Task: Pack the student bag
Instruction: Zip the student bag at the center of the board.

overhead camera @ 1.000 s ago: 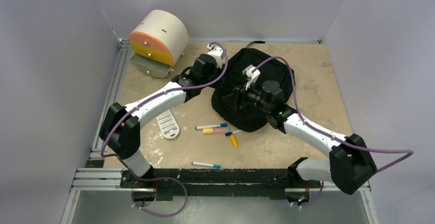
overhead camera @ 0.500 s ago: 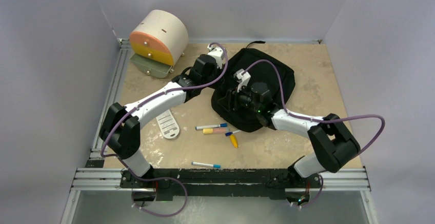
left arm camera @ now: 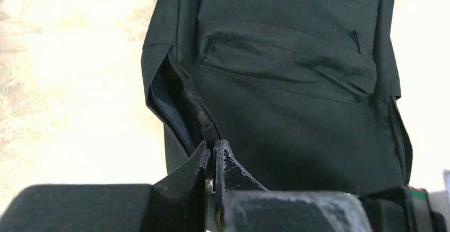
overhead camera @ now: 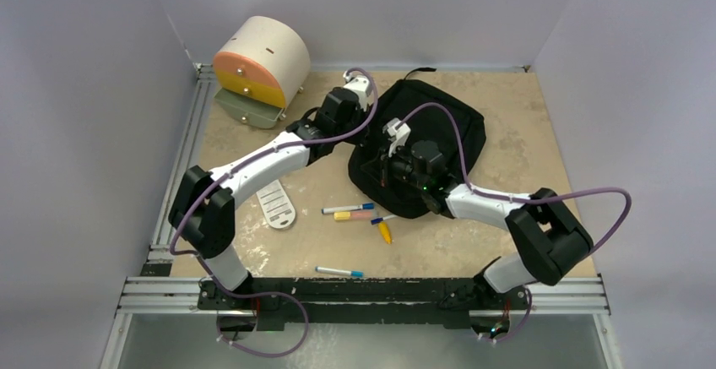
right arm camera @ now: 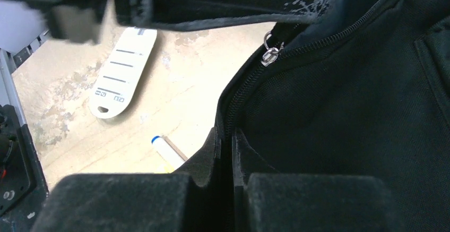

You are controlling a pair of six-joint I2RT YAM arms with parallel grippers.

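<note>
Opening the bag (overhead camera: 452,128) is the step we judge to be in hand. It lies flat in the upper centre of the top view, with pens (overhead camera: 348,209) still unpacked below it. Our left gripper (left arm camera: 214,156) is pinched tight on the bag's zipper edge at its left side. Our right gripper (right arm camera: 225,149) is closed on the fabric beside the zipper, below the pull (right arm camera: 269,56). Next we need to draw those edges apart, or catch that pull. Compared with a second ago, the right arm has folded in leftward and its jaws, then apart, have closed.
</note>
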